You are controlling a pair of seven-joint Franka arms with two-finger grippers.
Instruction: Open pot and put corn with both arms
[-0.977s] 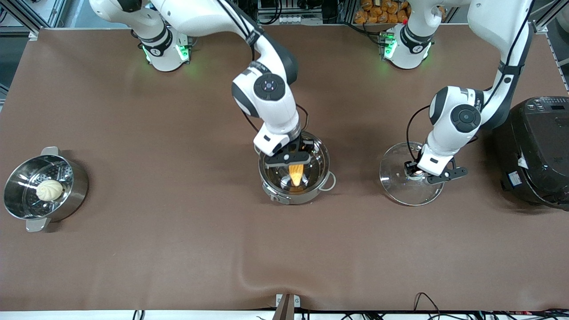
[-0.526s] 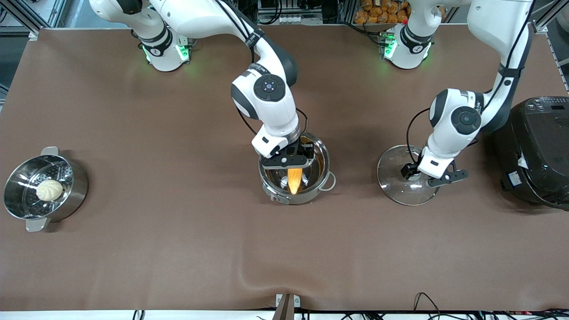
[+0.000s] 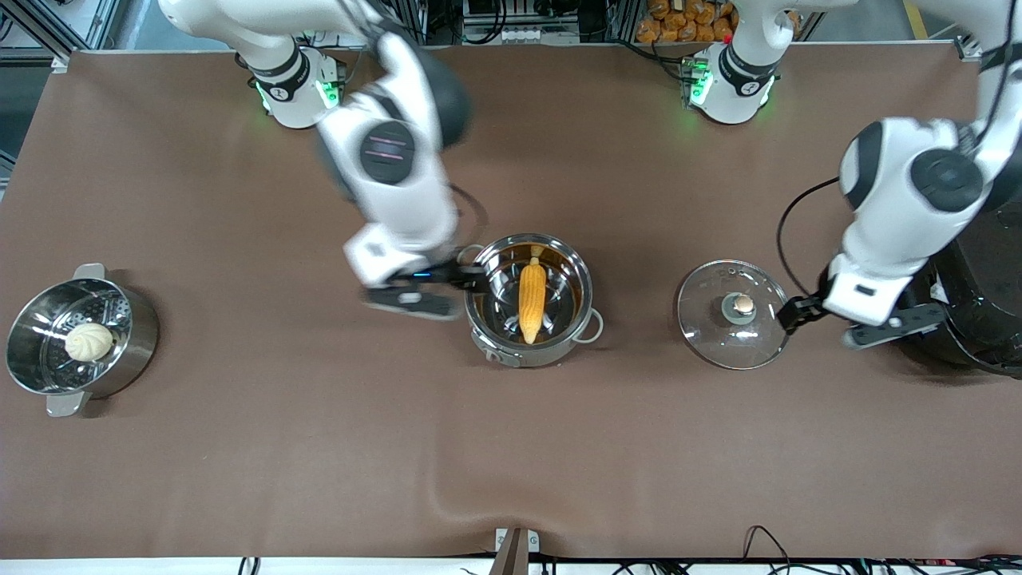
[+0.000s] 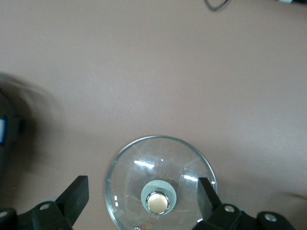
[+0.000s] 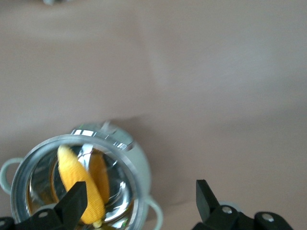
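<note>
You find the pot [image 3: 529, 299] near the middle of the table [image 3: 319, 447], with the corn [image 3: 532, 292] lying inside it, its length running from the robots' edge toward the front camera's edge. Beside the pot, toward the left arm's end, the lid [image 3: 733, 313] rests flat on the table, apart from the pot. The cooker [image 3: 978, 319] stands at the edge of the left arm's end, beside the lid. At the right arm's end, close to that edge, you see the steamer pot [image 3: 80, 339] with the bun [image 3: 89, 341] sitting in it. All four stand in a rough row across the table.
</note>
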